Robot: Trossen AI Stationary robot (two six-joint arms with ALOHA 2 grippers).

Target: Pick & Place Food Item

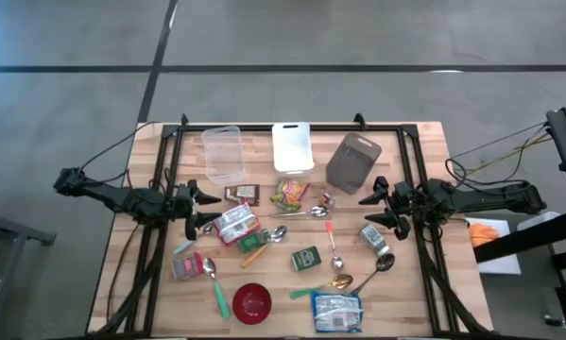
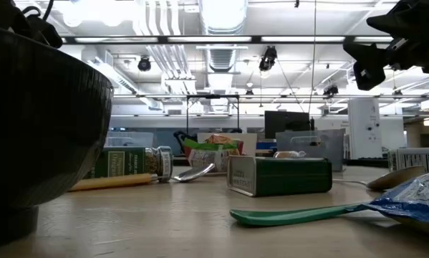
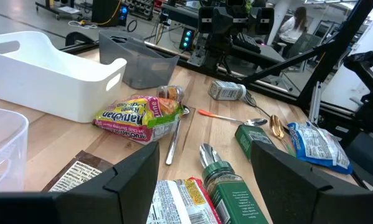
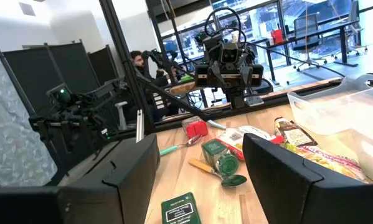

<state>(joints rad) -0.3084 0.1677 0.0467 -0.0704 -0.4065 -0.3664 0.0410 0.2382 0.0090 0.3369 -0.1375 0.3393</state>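
Nearest in the low view: red bowl (image 2: 35, 122), frame left. Left pincer (image 1: 202, 208) and right pincer (image 1: 377, 210) are held spread, nothing pinched, flanking the clutter at bench (image 1: 424, 142) mid-frame. Ramen pack (image 1: 288, 194) sits centre, below the white bin (image 1: 293, 146) — likely the drop target.

From overhead we look straight down on the whole worktop (image 1: 122, 236). Our low camera sits at surface level, hard against the red bowl (image 2: 42, 122), facing the room. Each wrist camera looks across the worktop toward the opposite arm. All four of our views share the green tin (image 2: 278, 175): overhead, low, and both wrists.
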